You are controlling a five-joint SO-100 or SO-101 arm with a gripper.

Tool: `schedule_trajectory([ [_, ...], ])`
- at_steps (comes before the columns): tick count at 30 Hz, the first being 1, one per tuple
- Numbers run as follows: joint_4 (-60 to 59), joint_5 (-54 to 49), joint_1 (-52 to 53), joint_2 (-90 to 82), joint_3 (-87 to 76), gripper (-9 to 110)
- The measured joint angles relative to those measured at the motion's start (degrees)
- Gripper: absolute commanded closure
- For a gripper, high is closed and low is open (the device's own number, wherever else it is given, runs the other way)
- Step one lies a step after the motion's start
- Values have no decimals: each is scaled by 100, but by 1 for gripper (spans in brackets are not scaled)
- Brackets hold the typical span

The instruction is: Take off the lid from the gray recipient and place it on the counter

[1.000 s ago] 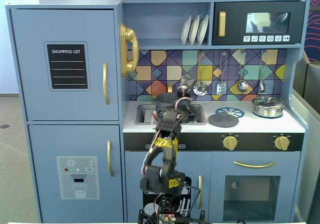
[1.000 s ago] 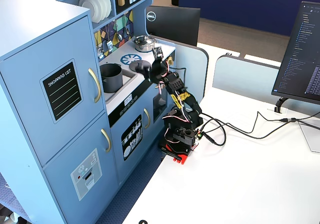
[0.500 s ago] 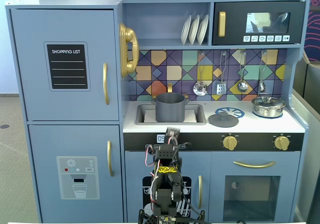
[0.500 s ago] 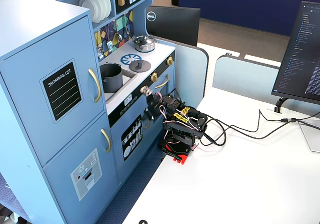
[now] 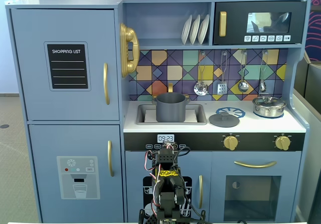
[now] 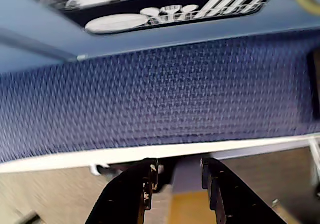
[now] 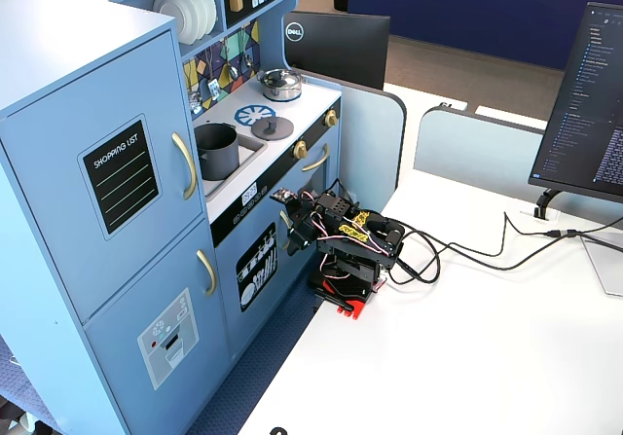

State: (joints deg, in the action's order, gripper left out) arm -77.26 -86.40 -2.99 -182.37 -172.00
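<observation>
The lid [image 5: 224, 119] lies flat on the counter [image 5: 291, 125], right of the open gray pot [image 5: 171, 106]. The claw [image 6: 176, 176], bottom middle, is released and empty.

The black servo-jointed arm [image 7: 352, 243] sits folded low over its red-footed base, links tucked back on themselves with loose wires looping around them. Its black two-finger gripper [image 6: 176, 184] points downward (seen from the wrist view), the jaws a narrow gap apart and holding nothing between them.
</observation>
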Motion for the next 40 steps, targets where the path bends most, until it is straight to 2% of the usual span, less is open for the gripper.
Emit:
schedule_trajectory([
  [10,-44,-360,-9,-9,0,97],
  [40,-44,-167,-9,-9,0,95],
])
